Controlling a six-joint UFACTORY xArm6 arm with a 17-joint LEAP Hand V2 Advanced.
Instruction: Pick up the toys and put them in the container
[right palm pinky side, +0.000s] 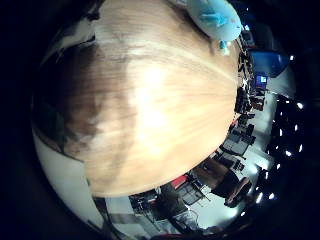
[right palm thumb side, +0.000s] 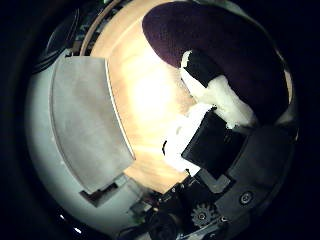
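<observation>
In the right thumb side palm view a dark maroon plush toy (right palm thumb side: 225, 45) fills much of the picture, close to the palm. My right hand (right palm thumb side: 215, 150) shows black and white fingers curled against the toy, holding it well above the table. A grey container (right palm thumb side: 85, 120) stands on the wooden table (right palm thumb side: 150, 90) beside the toy. In the right little finger side palm view a light blue toy (right palm pinky side: 215, 18) lies at the edge of the wooden table (right palm pinky side: 150, 100).
The table is of light wood. Around it the right little finger side palm view shows dark room furniture and chairs (right palm pinky side: 225, 165) on a pale floor.
</observation>
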